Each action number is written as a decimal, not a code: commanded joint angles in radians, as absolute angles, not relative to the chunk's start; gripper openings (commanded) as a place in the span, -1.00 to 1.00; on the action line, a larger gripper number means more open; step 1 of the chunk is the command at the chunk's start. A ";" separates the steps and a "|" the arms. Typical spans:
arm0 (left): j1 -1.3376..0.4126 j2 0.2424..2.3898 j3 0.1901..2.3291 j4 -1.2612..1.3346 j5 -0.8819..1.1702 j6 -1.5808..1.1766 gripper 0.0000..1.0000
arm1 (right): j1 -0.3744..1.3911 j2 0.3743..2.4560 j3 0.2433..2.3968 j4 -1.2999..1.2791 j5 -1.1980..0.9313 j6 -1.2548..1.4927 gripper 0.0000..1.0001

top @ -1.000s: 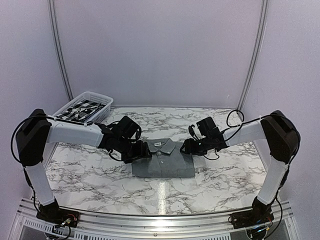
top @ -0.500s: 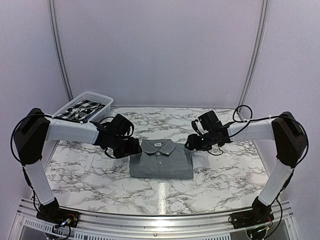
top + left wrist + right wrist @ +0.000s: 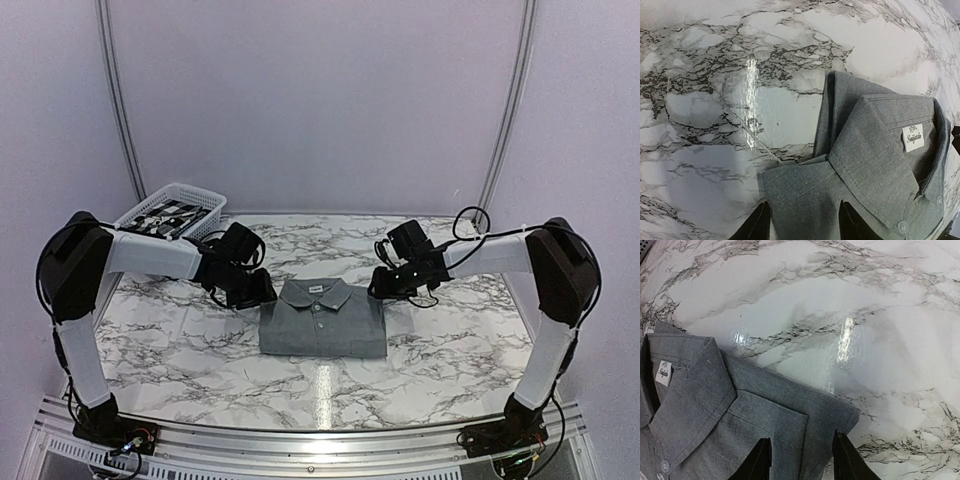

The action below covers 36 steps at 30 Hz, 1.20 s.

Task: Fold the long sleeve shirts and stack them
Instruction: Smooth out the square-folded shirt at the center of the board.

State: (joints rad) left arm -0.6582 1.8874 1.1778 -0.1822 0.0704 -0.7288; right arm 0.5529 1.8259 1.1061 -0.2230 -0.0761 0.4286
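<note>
A mid-grey long sleeve shirt (image 3: 322, 322) lies folded into a neat rectangle on the marble table, collar at the far side, white label showing. My left gripper (image 3: 262, 292) hovers open over its far left shoulder; the left wrist view shows the shirt (image 3: 860, 165) and the empty gripper (image 3: 802, 222) above the cloth. My right gripper (image 3: 378, 287) hovers open over the far right shoulder; the right wrist view shows the shirt's corner (image 3: 755, 415) with the gripper (image 3: 801, 460) empty above it.
A white basket (image 3: 168, 215) with black-and-white checked cloth in it stands at the far left. The marble table (image 3: 470, 350) stretches around the shirt. White walls enclose the back and sides.
Both grippers have closed partway, and the left one has drawn back outward. The shirt has settled flat and slid slightly left.
</note>
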 commanded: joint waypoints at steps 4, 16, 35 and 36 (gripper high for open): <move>-0.657 1.912 1.214 -0.181 0.065 -0.722 -0.12 | 0.564 1.868 1.147 -0.223 -0.082 0.416 -0.27; -0.655 1.934 1.236 -0.226 0.027 -0.722 -0.12 | 0.567 1.849 1.148 -0.229 -0.086 0.414 -0.33; -0.653 1.881 1.208 -0.254 0.018 -0.723 -0.08 | 0.589 1.850 1.151 -0.239 -0.072 0.421 -0.35; -0.652 1.888 1.210 -0.258 0.016 -0.724 -0.08 | 0.589 1.854 1.153 -0.239 -0.075 0.422 -0.37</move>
State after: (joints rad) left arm -0.6563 1.9160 1.2194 -0.2169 0.0250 -0.7300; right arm 0.5797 1.8606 1.1198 -0.2413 -0.0765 0.4179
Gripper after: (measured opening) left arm 0.460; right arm 0.327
